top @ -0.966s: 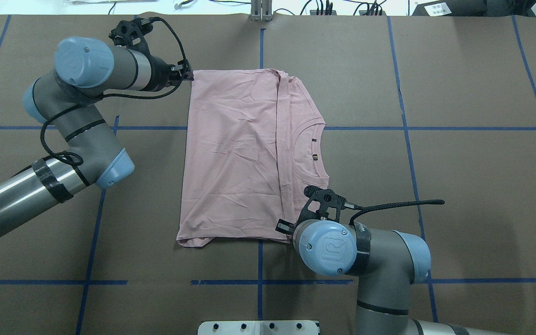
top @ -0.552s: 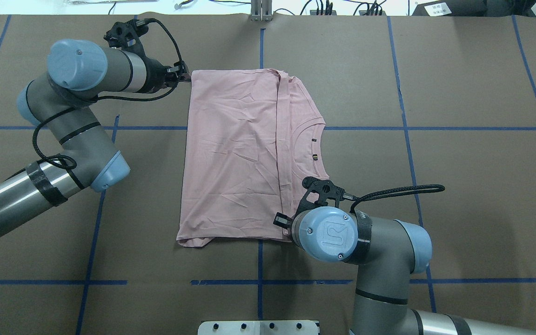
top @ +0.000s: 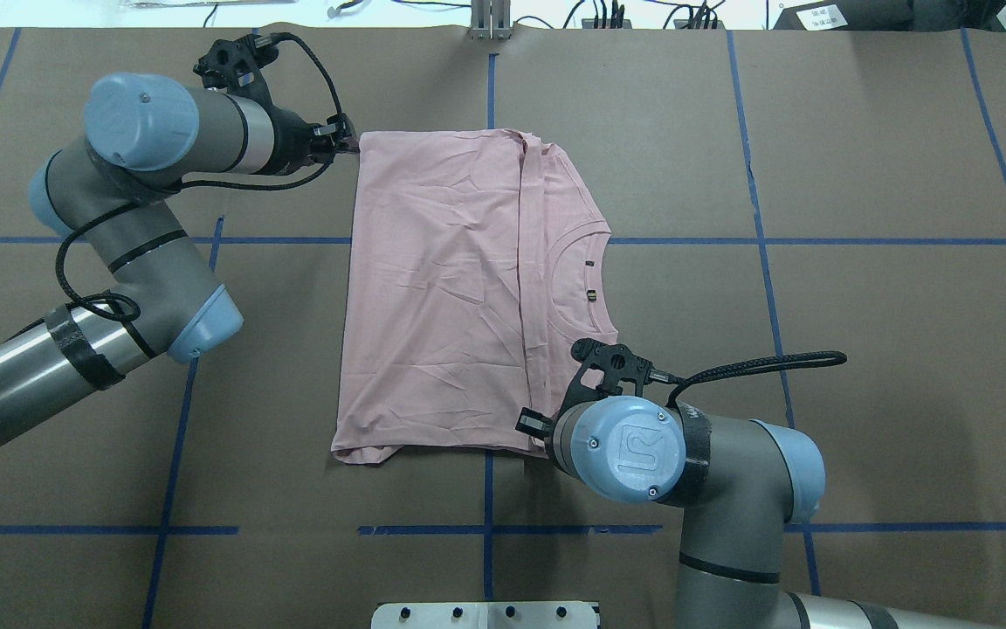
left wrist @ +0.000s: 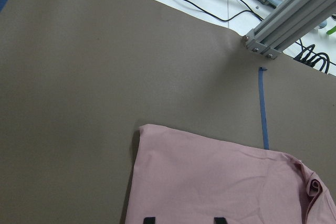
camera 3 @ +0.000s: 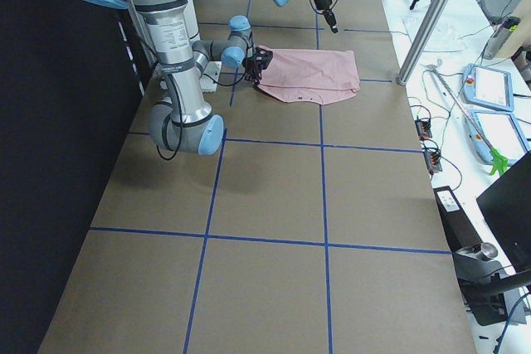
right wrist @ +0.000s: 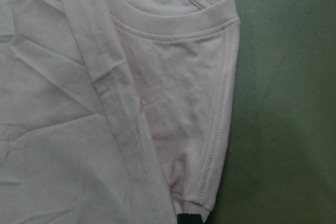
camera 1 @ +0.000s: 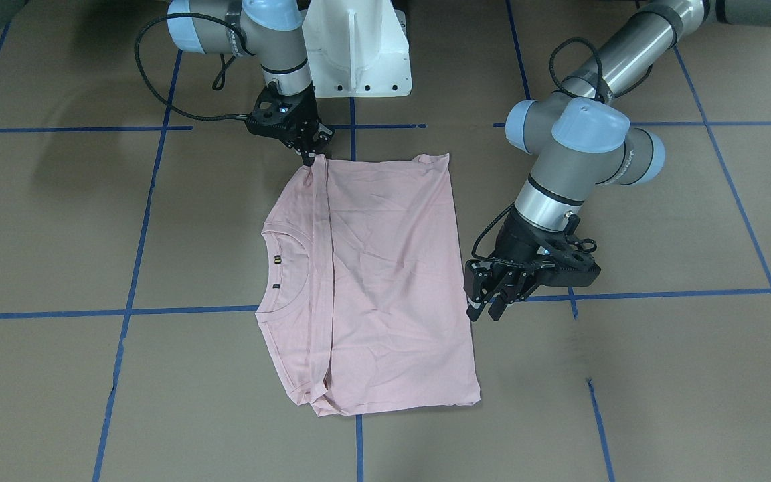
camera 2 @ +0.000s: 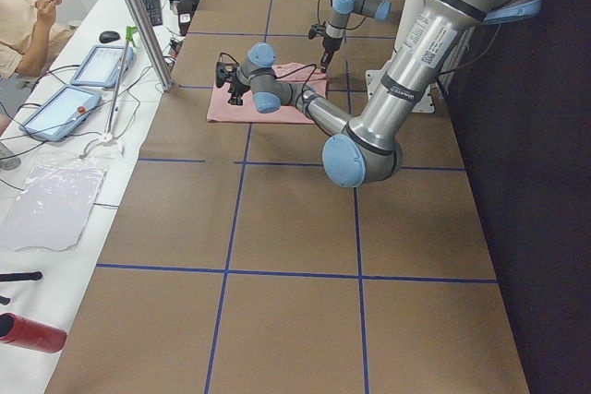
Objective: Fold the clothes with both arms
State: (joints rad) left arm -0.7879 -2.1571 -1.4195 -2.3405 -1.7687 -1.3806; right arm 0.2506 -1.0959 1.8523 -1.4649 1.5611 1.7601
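Right claw [camera 1: 307, 157] pinches T-shirt [camera 1: 385, 281] at its shoulder corner; left claw [camera 1: 484, 312] gapes empty above hem corner. Fabric judged light, limp: grip corners.

**Taped bench beside a cluttered work table**

Brown paper covers the bench [top: 905, 349], divided into large squares by blue tape lines [top: 905, 241]. An aluminium post [camera 2: 138, 20] rises at its far edge. Beyond it a white side table [camera 2: 65, 269] carries two tablets [camera 2: 102, 65], a keyboard [camera 2: 150, 5], loose cables and a red bottle [camera 2: 32, 332]. The light is even and bright.
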